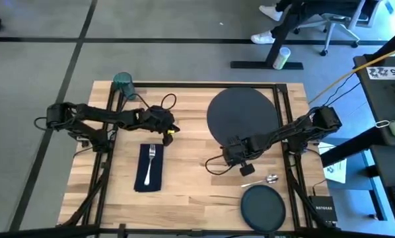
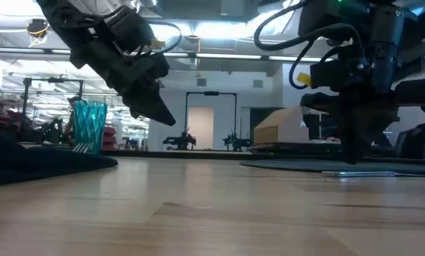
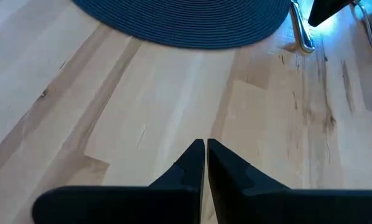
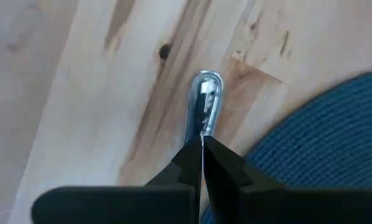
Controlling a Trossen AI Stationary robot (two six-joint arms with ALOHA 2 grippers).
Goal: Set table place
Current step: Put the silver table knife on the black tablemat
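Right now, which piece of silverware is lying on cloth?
The fork, resting on the navy napkin; the spoon lies on bare wood.

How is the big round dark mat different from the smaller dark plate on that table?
The charger is clearly larger than the plate. The charger lies toward the far side of the table, the plate at the near edge. The right gripper reaches over the charger's rim, while nothing overlaps the plate. Both are round, dark and flat on the wood.
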